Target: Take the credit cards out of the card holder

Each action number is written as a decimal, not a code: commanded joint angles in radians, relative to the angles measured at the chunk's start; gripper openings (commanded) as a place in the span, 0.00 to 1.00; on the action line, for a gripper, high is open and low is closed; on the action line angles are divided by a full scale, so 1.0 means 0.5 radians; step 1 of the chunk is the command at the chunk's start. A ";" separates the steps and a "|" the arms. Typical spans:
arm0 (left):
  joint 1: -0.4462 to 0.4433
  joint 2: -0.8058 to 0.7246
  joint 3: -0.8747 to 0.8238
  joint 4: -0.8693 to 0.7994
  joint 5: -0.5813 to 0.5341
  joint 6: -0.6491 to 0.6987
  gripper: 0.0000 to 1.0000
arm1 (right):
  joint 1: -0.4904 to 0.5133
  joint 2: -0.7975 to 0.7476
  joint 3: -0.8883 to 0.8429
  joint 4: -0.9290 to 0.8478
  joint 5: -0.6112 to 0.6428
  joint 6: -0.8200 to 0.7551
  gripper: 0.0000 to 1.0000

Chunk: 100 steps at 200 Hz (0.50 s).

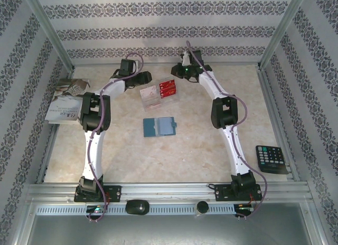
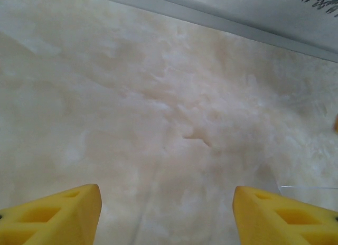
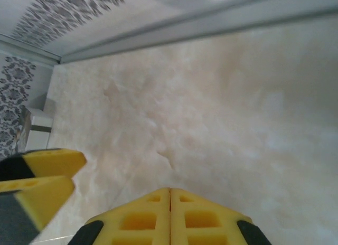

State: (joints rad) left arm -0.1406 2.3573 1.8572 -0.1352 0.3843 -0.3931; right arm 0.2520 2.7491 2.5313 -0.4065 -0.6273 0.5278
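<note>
The teal card holder lies opened flat in the middle of the table, apart from both grippers. Behind it, red credit cards and a pale one rest in a clear tray. Just left of the tray, my left gripper hovers over bare table. Its yellow fingers stand open with nothing between them. Beyond the tray's far right corner is my right gripper. Its yellow pads are pressed together, shut on nothing.
A black calculator lies at the right edge. A white booklet and loose papers sit at the left edge. Metal frame rails and patterned walls close in the table. The left gripper's fingers show in the right wrist view.
</note>
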 commanded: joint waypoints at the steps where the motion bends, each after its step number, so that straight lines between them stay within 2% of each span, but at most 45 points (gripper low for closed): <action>1: -0.026 -0.063 -0.050 -0.065 0.021 0.082 0.68 | 0.055 -0.191 -0.292 0.039 -0.005 -0.067 0.06; 43: -0.027 -0.214 -0.223 0.048 0.008 0.039 0.73 | 0.077 -0.602 -1.006 0.397 0.052 -0.045 0.05; 100: -0.033 -0.457 -0.611 0.404 0.102 -0.183 0.74 | 0.186 -1.008 -1.661 0.644 0.042 -0.087 0.06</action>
State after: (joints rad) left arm -0.1497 2.2032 1.6073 -0.0502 0.4049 -0.4286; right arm 0.3103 2.3447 1.8061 -0.1749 -0.6075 0.5175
